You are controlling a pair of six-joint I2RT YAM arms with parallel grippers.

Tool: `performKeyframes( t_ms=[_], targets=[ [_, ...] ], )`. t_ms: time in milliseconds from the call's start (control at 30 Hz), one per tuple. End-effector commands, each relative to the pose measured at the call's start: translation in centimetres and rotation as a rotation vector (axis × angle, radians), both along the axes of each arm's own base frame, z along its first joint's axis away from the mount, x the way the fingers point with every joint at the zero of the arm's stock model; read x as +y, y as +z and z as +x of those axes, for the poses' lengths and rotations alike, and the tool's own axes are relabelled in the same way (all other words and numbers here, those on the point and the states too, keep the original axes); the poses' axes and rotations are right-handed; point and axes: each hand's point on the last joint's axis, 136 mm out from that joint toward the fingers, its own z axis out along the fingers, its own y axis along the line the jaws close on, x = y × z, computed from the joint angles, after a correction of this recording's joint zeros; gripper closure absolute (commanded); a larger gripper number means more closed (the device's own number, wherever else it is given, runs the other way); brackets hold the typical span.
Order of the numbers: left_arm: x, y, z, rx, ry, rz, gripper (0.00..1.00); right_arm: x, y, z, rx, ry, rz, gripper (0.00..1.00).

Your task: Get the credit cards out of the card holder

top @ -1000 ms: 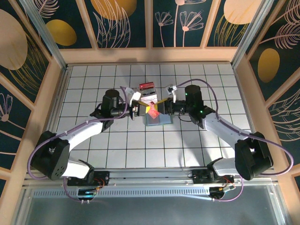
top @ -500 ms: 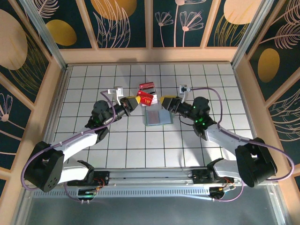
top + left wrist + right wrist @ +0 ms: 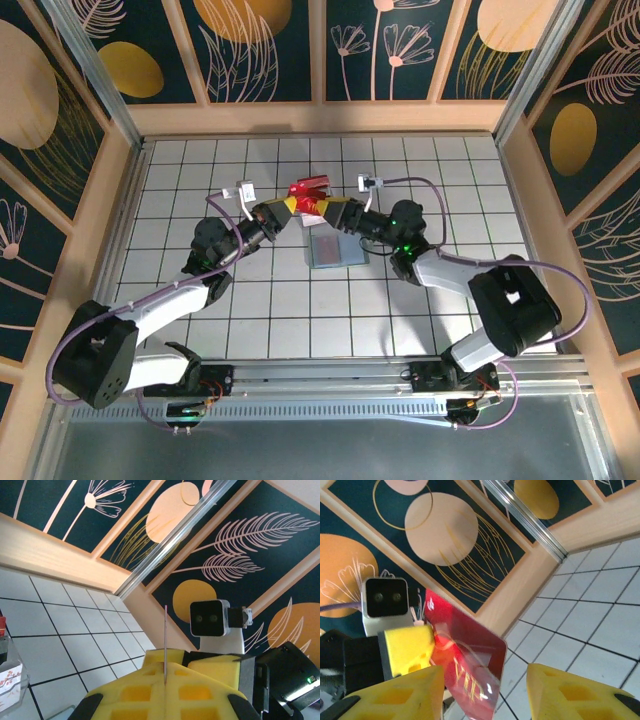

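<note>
Above the far middle of the white tiled surface (image 3: 200,170), the left gripper (image 3: 286,208) held its jaws clamped on a thin red plastic credit card (image 3: 465,665), offering it between the parted jaws of the right gripper (image 3: 330,211), apparently for a handover, while the pale blue-grey flat card holder (image 3: 338,250) lay just nearer.

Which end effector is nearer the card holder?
Right. The right end effector hangs just past the far edge of the card holder; the left end effector, pinching a red card, is farther left.

White arms (image 3: 165,295), black joints (image 3: 100,350), purple cables (image 3: 66,338) (left claw (image 3: 288,206), right claw (image 3: 328,210) padded yellow).
</note>
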Motion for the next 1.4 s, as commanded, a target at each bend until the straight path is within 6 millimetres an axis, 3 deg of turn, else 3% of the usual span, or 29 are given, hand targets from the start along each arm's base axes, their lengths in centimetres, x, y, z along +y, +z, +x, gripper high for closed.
performKeyframes(
  t_ms=[0,100,267,333,467,633,900,1100,1367],
  targets=[
    [0.0,1.2,-0.2,-0.037,-0.014,-0.048,1.00,1.0,2.6,-0.5,-0.071,0.064,0.070,0.56],
    [0.0,1.1,-0.1,-0.035,-0.011,-0.046,1.00,1.4,2.8,-0.6,-0.071,0.096,0.085,0.67],
    [0.0,0.6,0.2,-0.024,0.005,-0.018,1.00,1.2,2.9,-0.9,-0.082,0.102,0.076,0.99],
    [-0.1,0.4,0.4,-0.024,0.012,0.019,0.97,0.8,2.9,-0.7,-0.091,0.085,0.051,1.00],
    [0.0,0.6,1.1,-0.077,0.048,0.214,0.53,0.1,2.6,-0.7,-0.120,0.055,-0.035,1.00],
    [0.1,1.4,1.6,-0.190,0.044,0.534,0.21,-0.1,1.4,-1.1,-0.180,0.060,-0.224,1.00],
    [-1.8,1.0,1.3,-0.335,-0.178,0.810,0.22,-0.4,1.2,-2.8,-0.286,0.140,-0.404,1.00],
    [-3.3,1.5,-0.4,-0.463,-0.368,0.867,0.29,-0.5,0.5,-4.2,-0.299,0.223,-0.477,1.00],
    [-3.4,0.0,-1.6,-0.503,-0.471,0.909,0.37,-0.5,0.5,-5.1,-0.321,0.271,-0.485,1.00]
  ],
)
